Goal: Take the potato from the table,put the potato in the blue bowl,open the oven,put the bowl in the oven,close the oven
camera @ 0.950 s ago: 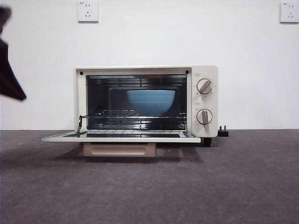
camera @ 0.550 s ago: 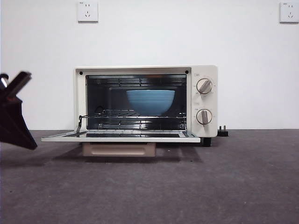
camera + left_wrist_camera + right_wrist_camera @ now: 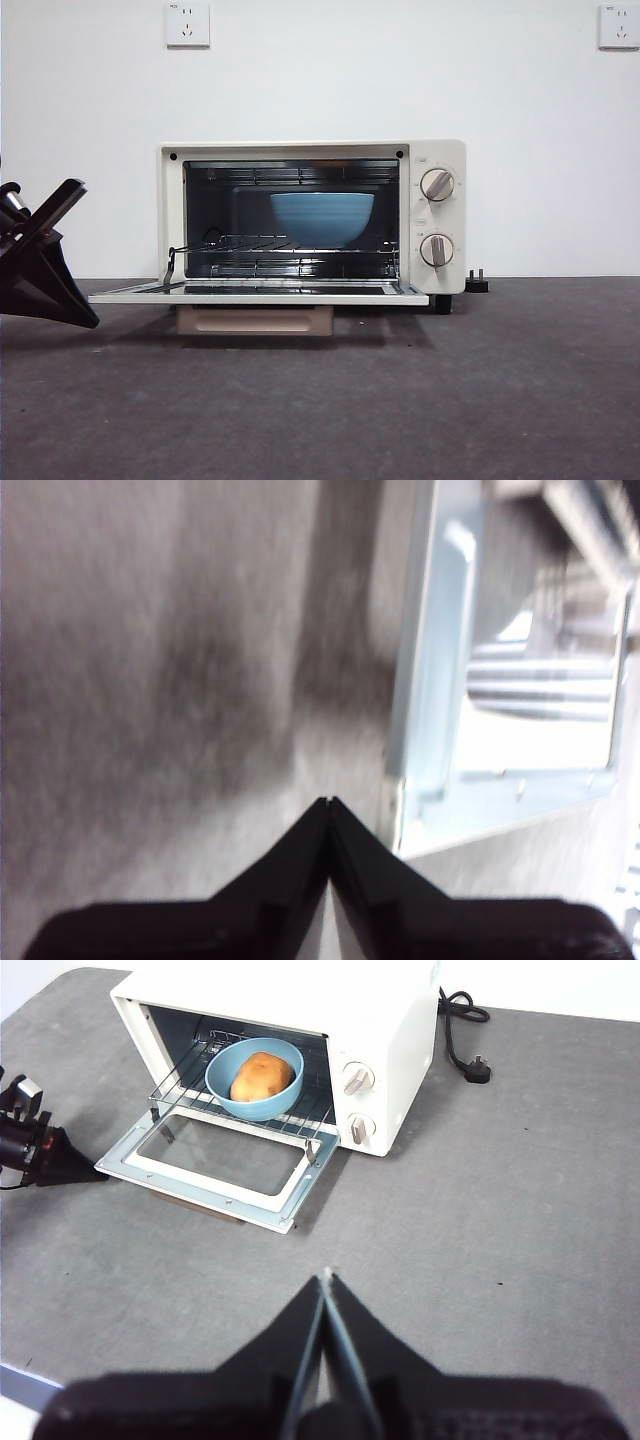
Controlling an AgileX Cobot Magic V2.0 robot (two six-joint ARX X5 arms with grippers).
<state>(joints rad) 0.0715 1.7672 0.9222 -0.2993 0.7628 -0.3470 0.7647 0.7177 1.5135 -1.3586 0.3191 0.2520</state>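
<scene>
Potato (image 3: 262, 1077), rounded and smooth, orange-brown, lying inside the blue bowl (image 3: 322, 217), a deep round matte bowl with faint horizontal ridges. Bowl standing on the wire rack (image 3: 190, 1085) inside the oven (image 3: 312, 218), cream-white and boxy, with two round knobs (image 3: 437, 185) on its right side. Oven door (image 3: 258, 294) folded down flat, a pale metal frame around a dark glass pane, level just above the counter (image 3: 400, 400); beige bar handle (image 3: 255, 320) showing below the door edge. Counter dark grey, matte, slightly mottled. Black power cord (image 3: 462, 1020) with plug lying behind the oven's right side. Left hand (image 3: 329, 802) pressed shut to a sharp black point, holding nothing, low over the counter just beside the left corner of the door, not touching it. Compared with half a second ago: same hand a little lower and closer to the door in the front view (image 3: 45, 260); oven, bowl and door unchanged. Right hand (image 3: 327, 1275) also shut and empty, well apart from the oven, above the bare counter in front.
</scene>
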